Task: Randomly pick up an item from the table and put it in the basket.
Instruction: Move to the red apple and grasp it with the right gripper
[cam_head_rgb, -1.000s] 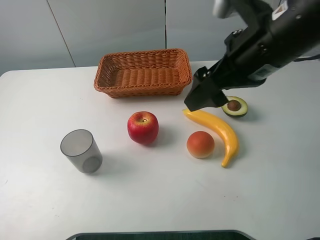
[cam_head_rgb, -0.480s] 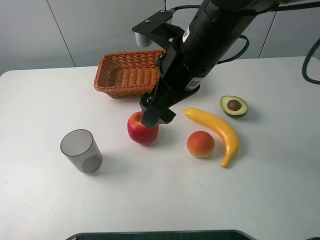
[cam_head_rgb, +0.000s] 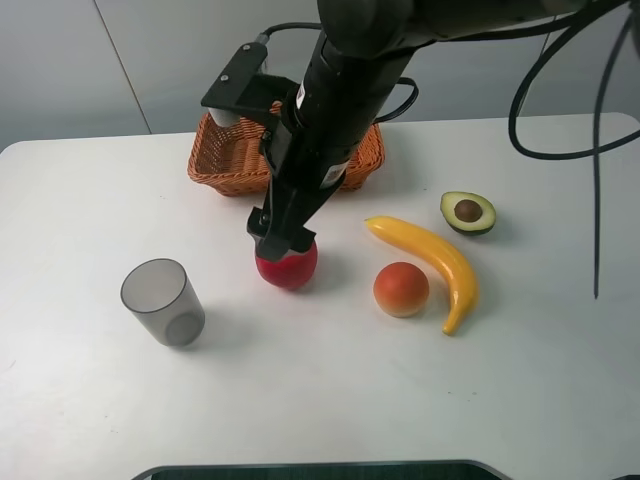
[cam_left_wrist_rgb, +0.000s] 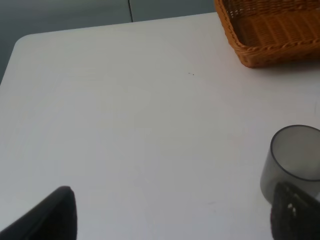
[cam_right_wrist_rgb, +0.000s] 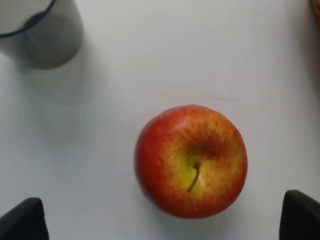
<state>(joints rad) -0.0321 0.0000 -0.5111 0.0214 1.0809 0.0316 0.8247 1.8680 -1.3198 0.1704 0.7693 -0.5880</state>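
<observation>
- Red apple (cam_head_rgb: 292, 271) lay on the white table (cam_head_rgb: 90, 200), at 6 o'clock from the wicker basket (cam_head_rgb: 215, 166), where it had been a second before.
- Right gripper (cam_head_rgb: 283, 238) had swung over from the banana (cam_head_rgb: 440, 258) to directly above the apple, fingers spread wide on either side and clear of it.
- Left gripper (cam_left_wrist_rgb: 172, 220) hung with jaws parted near the grey cup (cam_left_wrist_rgb: 295, 160).

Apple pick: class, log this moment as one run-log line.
phase: pre-grasp | right hand: open, above apple | apple: on table, not gripped | basket: no apple yet
</observation>
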